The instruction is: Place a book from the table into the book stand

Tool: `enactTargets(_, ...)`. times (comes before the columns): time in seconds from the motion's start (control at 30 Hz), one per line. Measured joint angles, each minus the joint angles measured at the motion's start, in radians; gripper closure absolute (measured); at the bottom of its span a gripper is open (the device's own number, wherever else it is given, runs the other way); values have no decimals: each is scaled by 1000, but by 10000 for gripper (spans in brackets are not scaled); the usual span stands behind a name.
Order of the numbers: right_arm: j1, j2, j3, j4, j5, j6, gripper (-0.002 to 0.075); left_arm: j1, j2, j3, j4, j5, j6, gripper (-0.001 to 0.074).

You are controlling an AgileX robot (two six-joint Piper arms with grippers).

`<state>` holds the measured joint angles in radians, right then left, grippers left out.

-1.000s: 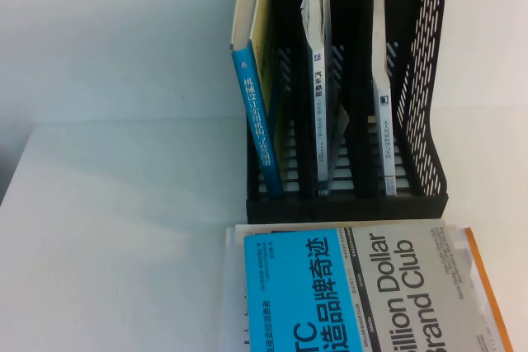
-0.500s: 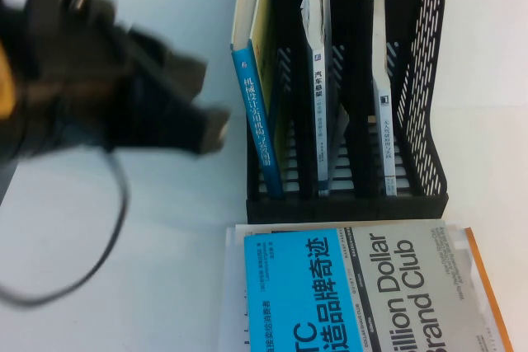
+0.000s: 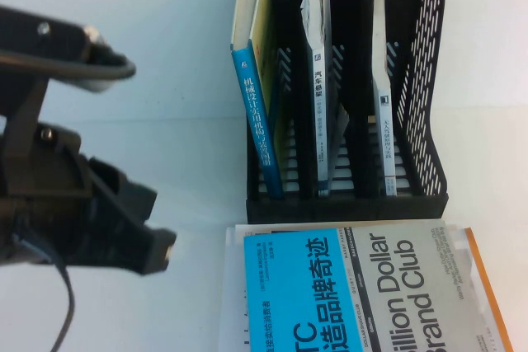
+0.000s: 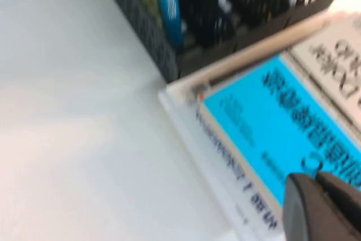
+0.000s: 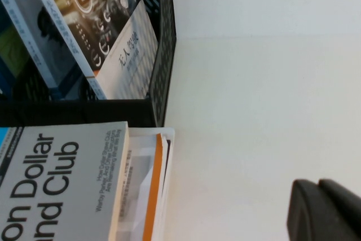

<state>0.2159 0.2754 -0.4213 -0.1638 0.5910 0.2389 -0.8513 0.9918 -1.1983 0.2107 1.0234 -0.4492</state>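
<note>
The left claw (image 3: pixel 161 249), closed and empty, hovers above the worktop (image 3: pixel 148 80) beside the book pile (image 3: pixel 346 294). The right claw (image 5: pixel 324 210) seems closed too, near the book stand (image 3: pixel 425 80)

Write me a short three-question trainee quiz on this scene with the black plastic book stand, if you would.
1. True or false: the left gripper is holding a book.
2. How many books stand in the black plastic book stand? A two, B three, C five.
3. Which book tops the stack lying on the white table?

Key
1. False: it hovers shut and empty over the table, left of the stack.
2. B.
3. The blue-and-grey "Billion Dollar Brand Club" book.
Note: the right gripper, also shut, hangs over bare table to the right of the stack.
</note>
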Motion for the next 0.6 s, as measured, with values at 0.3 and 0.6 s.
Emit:
enactTargets(0.3, 0, 0, 0, 0, 0, 0, 729, 0, -2, 0, 61, 120, 12, 737)
enactTargets(0.6, 0, 0, 1, 0, 0, 0, 729, 250, -67, 41, 2, -71, 54, 737)
